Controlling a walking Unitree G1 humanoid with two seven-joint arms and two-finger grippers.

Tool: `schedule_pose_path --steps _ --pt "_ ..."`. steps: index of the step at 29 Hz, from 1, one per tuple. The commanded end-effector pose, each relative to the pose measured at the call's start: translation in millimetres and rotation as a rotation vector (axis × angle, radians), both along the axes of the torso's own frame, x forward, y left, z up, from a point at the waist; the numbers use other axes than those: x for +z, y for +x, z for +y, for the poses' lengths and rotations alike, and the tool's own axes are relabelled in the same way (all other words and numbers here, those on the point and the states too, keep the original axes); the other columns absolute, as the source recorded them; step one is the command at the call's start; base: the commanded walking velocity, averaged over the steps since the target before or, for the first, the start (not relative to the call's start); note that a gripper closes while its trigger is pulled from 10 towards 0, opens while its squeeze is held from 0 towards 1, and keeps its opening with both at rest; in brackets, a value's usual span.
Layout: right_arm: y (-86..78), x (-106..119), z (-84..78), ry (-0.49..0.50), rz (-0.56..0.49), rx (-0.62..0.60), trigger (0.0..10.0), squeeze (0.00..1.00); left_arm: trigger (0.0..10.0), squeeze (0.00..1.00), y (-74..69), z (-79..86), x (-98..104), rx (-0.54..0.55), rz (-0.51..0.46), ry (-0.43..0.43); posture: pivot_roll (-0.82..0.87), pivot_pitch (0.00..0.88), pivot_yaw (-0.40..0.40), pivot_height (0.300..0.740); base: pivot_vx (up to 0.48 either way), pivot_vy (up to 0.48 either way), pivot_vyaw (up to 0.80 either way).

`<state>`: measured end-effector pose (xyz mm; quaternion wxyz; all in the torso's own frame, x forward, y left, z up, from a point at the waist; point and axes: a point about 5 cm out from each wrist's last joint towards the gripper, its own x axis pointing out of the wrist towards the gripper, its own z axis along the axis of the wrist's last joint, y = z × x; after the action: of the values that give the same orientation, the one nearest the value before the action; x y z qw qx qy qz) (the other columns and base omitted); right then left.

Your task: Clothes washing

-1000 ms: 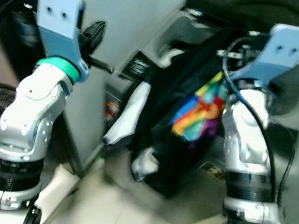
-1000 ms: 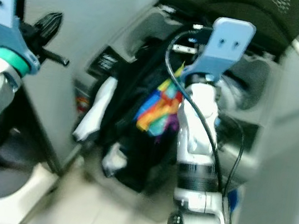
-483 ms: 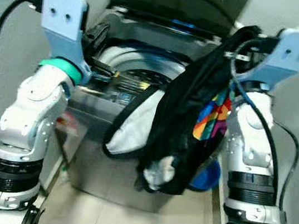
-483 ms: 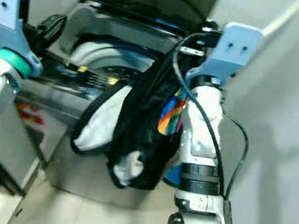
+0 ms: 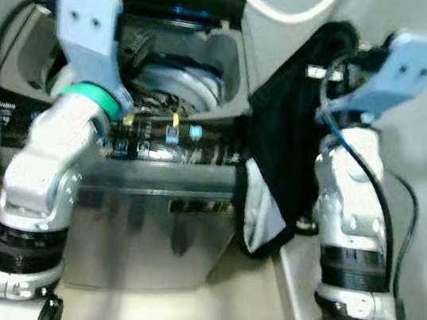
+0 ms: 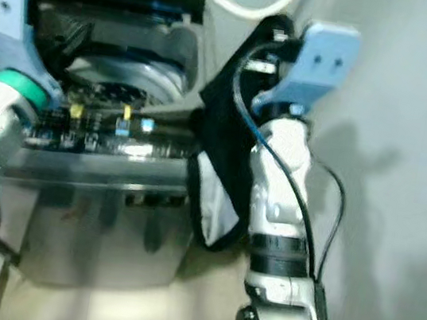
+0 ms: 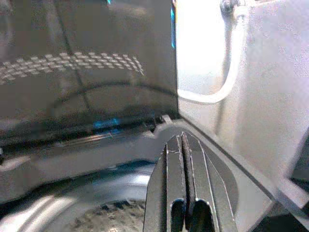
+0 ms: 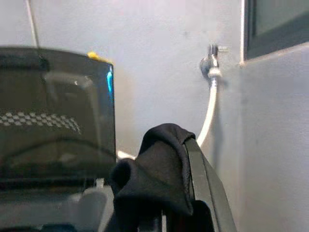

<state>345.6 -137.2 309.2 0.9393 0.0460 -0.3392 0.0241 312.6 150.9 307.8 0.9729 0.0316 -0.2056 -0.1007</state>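
The right gripper [image 8: 186, 193] is up high and its two black fingers are pinched tight on a black garment [image 5: 289, 139]. In the right wrist view the cloth bunches over the fingers [image 8: 203, 179] like a little hood. The rest of the garment hangs down beside the right arm [image 5: 351, 205]. It is mostly black, with a pale lining [image 5: 259, 207] showing near its lower end. It hangs just past the right side of the washing machine [image 5: 140, 221], next to the machine's right front corner and near the grey wall [image 6: 407, 157]. Its lower end dangles above the floor [image 5: 199, 311].

The left gripper [image 7: 182, 193] is held over the back of the machine's open top. Its fingers are pressed together with nothing between them. Below it the round silver drum [image 5: 172, 89] sits open.

The machine's dark lid [image 7: 82, 72] stands up at the back, with a band of small white squares across it. Along the front edge of the machine runs a dark control panel [image 5: 176, 142] with small yellow and blue marks. A white hose [image 8: 208, 111] comes down from a tap [image 8: 211, 65] on the wall behind the machine and curves away behind the lid.
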Motion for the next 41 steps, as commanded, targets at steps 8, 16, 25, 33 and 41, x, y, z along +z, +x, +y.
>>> schedule_pose_path --steps 8,16,25,33,41 --pt "-10.0 9.6 21.3 -0.052 -0.086 0.109 10.0 0.0 10.0 0.0 -2.2 3.1 9.3 0.072 -0.096 0.037 0.06 0.05 -0.006 0.74 0.347 0.317 0.0" --pt "-13.2 11.4 30.3 -0.07 -0.108 0.183 10.0 0.0 10.0 0.0 -2.0 3.1 10.0 0.075 -0.105 0.039 0.06 0.041 -0.006 0.74 0.362 0.316 0.0" --pt "-12.4 8.7 32.8 -0.081 -0.097 0.186 10.0 0.0 10.0 0.0 0.7 2.5 5.8 0.077 -0.078 0.049 0.06 0.038 -0.006 0.74 0.27 0.255 0.0" --pt "-10.9 7.6 31.3 -0.081 -0.088 0.177 10.0 0.0 10.0 0.0 0.5 -2.6 0.9 0.04 -0.052 0.067 0.06 0.043 -0.005 0.74 0.0 0.0 0.0" --pt "-11.0 7.7 31.6 -0.084 -0.09 0.18 10.0 0.0 10.0 0.0 -0.5 -5.5 0.9 -0.021 -0.038 0.039 0.06 0.047 -0.005 0.74 0.0 0.0 0.0"
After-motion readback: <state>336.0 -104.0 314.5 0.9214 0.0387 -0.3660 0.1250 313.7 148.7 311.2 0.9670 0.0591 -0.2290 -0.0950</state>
